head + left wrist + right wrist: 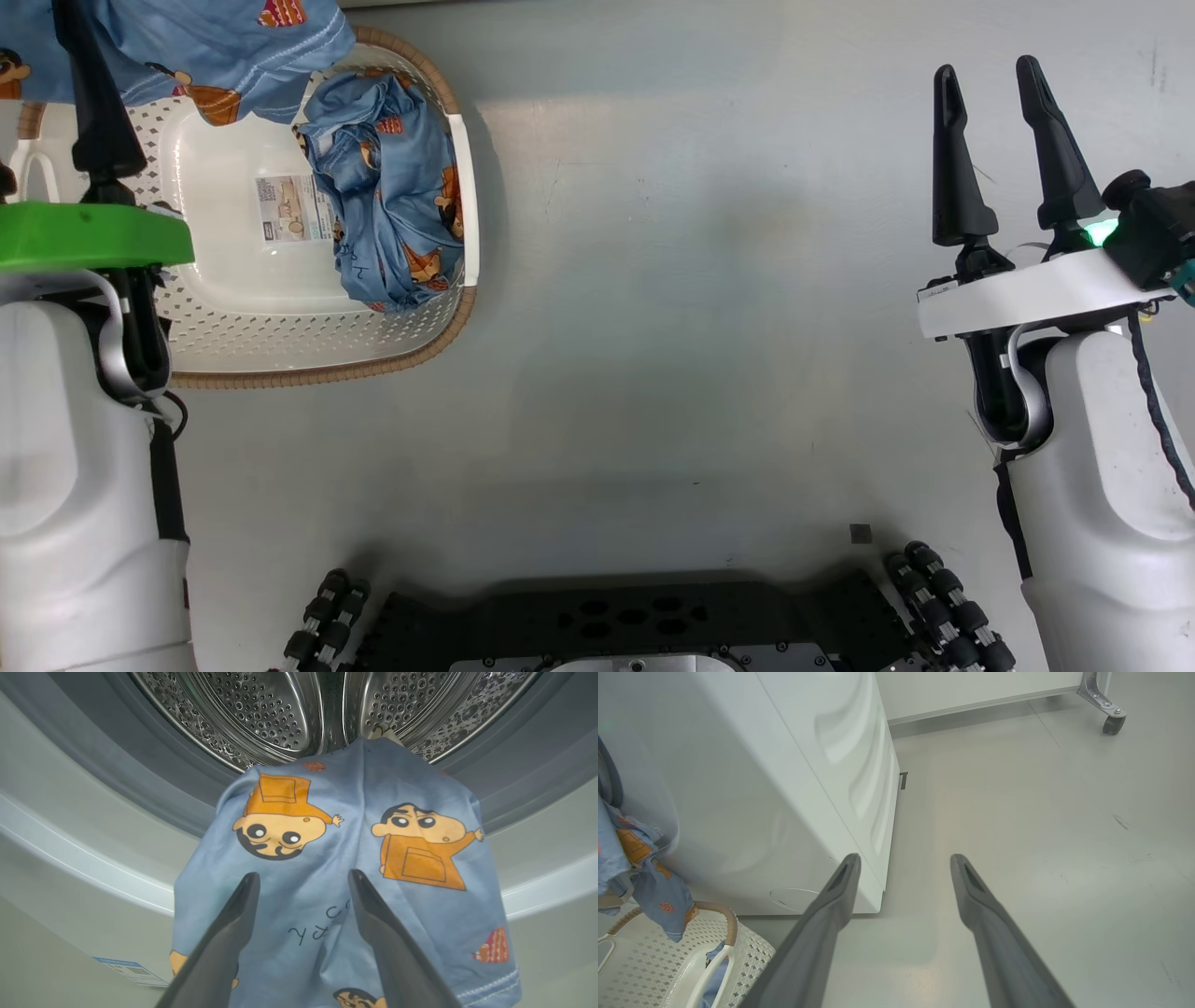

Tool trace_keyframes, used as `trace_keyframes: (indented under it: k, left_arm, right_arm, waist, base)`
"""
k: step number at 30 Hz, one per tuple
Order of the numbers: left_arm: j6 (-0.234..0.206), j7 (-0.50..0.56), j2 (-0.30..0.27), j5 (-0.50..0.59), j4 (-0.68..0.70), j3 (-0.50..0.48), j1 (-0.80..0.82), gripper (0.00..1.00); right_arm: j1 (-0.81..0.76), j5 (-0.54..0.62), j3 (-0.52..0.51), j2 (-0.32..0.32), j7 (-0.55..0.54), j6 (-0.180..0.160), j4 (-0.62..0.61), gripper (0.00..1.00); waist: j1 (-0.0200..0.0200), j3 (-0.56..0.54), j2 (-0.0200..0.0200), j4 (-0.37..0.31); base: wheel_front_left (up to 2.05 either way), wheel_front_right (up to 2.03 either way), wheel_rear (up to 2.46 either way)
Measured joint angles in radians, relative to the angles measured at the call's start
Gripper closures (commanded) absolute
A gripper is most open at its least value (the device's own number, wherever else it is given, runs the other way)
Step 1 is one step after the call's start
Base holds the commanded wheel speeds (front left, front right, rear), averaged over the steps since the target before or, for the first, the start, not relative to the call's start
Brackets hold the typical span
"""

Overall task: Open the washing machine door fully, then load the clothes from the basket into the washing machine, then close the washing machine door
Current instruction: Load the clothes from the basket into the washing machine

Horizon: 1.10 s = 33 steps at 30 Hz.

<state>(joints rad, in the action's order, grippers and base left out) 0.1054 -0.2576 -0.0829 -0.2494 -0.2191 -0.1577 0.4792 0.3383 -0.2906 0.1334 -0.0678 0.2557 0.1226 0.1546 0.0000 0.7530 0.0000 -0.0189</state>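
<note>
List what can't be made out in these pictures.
1. Head view: the basket's left end, behind the left arm and the hanging garment.
2. Head view: the sticker's print, too small.
3. Head view: how many pieces the bundle holds; its folds hide that.
4. Left wrist view: how far the garment reaches into the drum; its own hump blocks it.

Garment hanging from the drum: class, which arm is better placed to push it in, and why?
Left. The open left pincer faces the garment draped over the drum rim; the right pincer points at bare floor beside the washing machine.
</note>
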Motion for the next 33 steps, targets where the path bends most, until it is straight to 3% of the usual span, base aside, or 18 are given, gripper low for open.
trace_keyframes:
  k: [13,33]
  left_arm:
    - [0.001,0.0,0.035,0.005,0.047,-0.002,-0.128,0.0]
    - [0.006,0.0,0.038,0.013,0.064,0.0,-0.221,0.0]
  right_arm:
    - [0.0,0.0,0.003,-0.006,0.0,0.0,0.002,0.0]
    - [0.002,-0.002,0.003,-0.014,0.0,0.0,0.008,0.0]
  waist:
    - [0.0,0.004,0.0,0.003]
    - [0.0,0.006,0.0,0.009]
  base:
    - [0.0,0.0,0.0]
    - [0.0,0.0,0.0]
